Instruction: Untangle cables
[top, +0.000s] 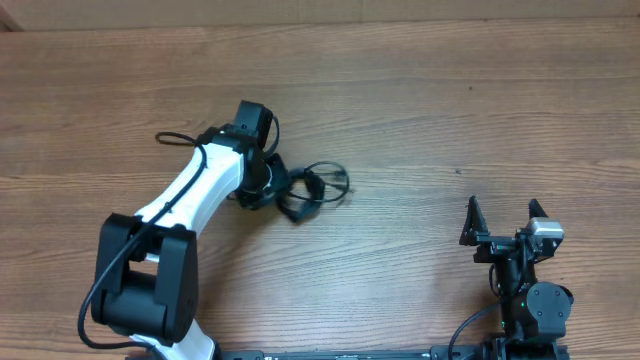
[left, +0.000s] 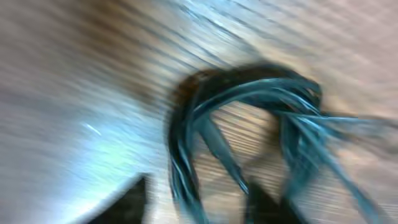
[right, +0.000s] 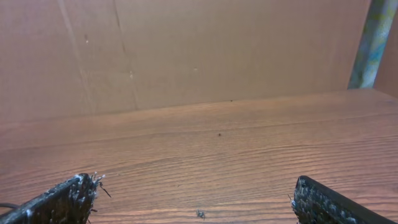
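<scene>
Left arm (top: 190, 190) first, since its black shoulder block sits closest under the overhead lens, down at 7 o'clock on the table (top: 450, 100). The white forearm runs up toward 1 o'clock, and the wrist is right on top of the cables (top: 305, 190). They lie in one black knot just left of the table's middle, around 9 o'clock from centre. One end of the knot is tucked under the wrist and open loops spill out toward 3 o'clock.

On the left wrist feed everything is smeared. I can make out the cables' dark strands curving in an arch over the wood. Two dark fingers (left: 127, 202) of the left gripper (left: 196, 208) stand apart at the bottom edge, with strands running down between them. Whether those jaws are pinching a strand or just straddling the bundle, I cannot tell through the blur.

Over to the right now. The right gripper (top: 503, 222) sits at 4 o'clock, well apart from the knot and pointing toward 12. Its jaws are spread wide with nothing between them. On its own feed I see only bare wood grain and a brown board wall (right: 217, 50) beyond.
</scene>
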